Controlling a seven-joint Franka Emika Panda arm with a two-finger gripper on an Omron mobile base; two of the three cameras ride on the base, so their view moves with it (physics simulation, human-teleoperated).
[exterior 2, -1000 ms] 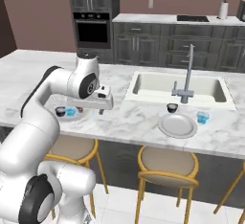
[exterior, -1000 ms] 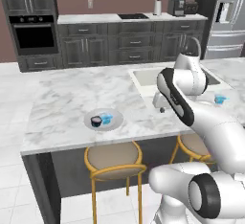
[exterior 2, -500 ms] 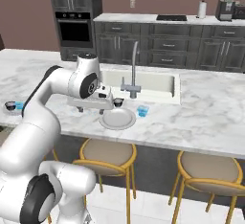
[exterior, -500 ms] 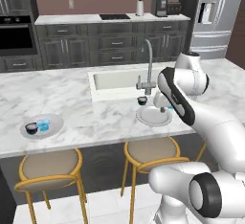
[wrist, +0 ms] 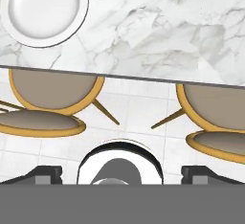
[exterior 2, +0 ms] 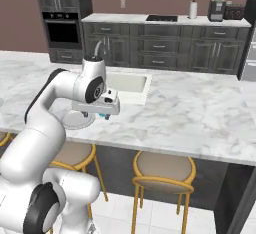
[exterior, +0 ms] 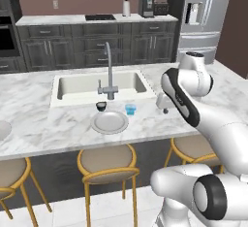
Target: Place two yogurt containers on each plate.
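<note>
Now we read the island from left to right, taking the sink (exterior: 99, 86) as our landmark. At the far left edge of the left base view a pale curved sliver may be the other plate, but we cannot tell. In front of the sink lies the empty plate (exterior: 110, 122) in hand, and just behind its rim stand two yogurt containers: the dark navy cup (exterior: 101, 106) to the left, at the faucet's (exterior: 110, 71) foot, and the light blue cup (exterior: 130, 108) to the right. Both sit on the marble counter (exterior: 43, 124), beside the plate and not on it. Right of them hangs our gripper (exterior: 163, 105), its jaws spread wide and holding nothing, near the blue cup but apart from it.

We judge the step in hand to be the approach to this second plate; nothing is loaded on it yet. The next move calls for lowering the open jaws over the blue cup, the nearer one, closing on it, then setting it inside the rim.

The hand view looks down over the counter edge: it shows the plate's bare centre, the blue cup at the top edge, and two tan stools (wrist: 52, 98) below. The right base view shows most of the plate but hides the dark cup behind the arm, while the left base view lays out all three.
</note>
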